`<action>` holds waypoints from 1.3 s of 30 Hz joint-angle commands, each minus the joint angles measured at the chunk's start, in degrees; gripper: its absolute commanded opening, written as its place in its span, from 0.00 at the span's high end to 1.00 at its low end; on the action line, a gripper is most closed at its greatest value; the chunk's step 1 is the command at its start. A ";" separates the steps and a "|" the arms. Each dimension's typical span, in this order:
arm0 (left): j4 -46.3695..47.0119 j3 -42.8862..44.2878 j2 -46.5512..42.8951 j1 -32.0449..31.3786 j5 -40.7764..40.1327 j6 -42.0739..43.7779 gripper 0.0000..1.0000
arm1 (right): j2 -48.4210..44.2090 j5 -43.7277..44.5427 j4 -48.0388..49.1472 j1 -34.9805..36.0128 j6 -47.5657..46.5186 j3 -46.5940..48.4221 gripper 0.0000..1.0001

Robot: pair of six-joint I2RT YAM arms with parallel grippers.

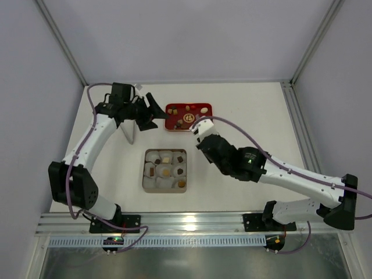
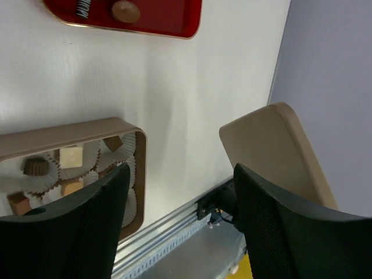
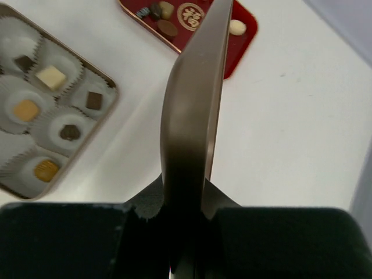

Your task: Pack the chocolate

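Chocolates sit in white paper cups inside the square tin (image 1: 145,174), among them a cream cube (image 3: 51,75) and a dark piece (image 3: 70,132). More chocolates lie on the red tray (image 1: 174,124), such as a brown round one (image 2: 125,10) and a dark oval (image 3: 167,28). My left gripper (image 1: 156,114) hangs open and empty by the tray's left end (image 2: 181,174). My right gripper (image 1: 199,127) is shut on a bronze-tan lid (image 3: 189,116), seen edge-on in the right wrist view (image 3: 186,203).
A tan flat panel (image 1: 132,132) stands on edge left of the tin, also to the left of my left fingers (image 2: 279,151). The aluminium rail (image 1: 192,222) runs along the near edge. Grey walls close the sides.
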 commanded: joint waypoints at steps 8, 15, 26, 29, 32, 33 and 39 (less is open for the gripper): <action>-10.33 -11.73 -18.73 4.59 -23.53 4.74 0.47 | -7.13 -52.63 20.17 -21.62 23.30 -6.16 0.96; -7.79 -25.17 -25.76 10.57 -21.70 4.21 0.51 | -1.43 -66.65 41.72 -25.41 39.56 -15.12 0.96; -6.38 -28.52 -29.02 11.45 -14.34 7.72 0.30 | 12.19 -72.55 78.53 -25.32 63.81 -24.62 0.96; -5.50 -29.49 -28.50 11.45 -12.22 8.08 0.26 | 16.06 -72.99 86.18 -25.32 67.61 -26.21 0.96; -4.45 -31.25 -28.14 11.45 -11.07 8.25 0.23 | 19.22 -73.09 90.77 -25.23 71.21 -26.82 0.96; -4.27 -31.60 -28.06 11.45 -10.54 8.08 0.23 | 19.93 -73.17 91.66 -25.23 71.57 -27.00 0.96; -2.34 -33.36 -27.44 11.45 -9.14 7.38 0.22 | 25.99 -73.96 98.34 -24.71 74.99 -26.74 0.96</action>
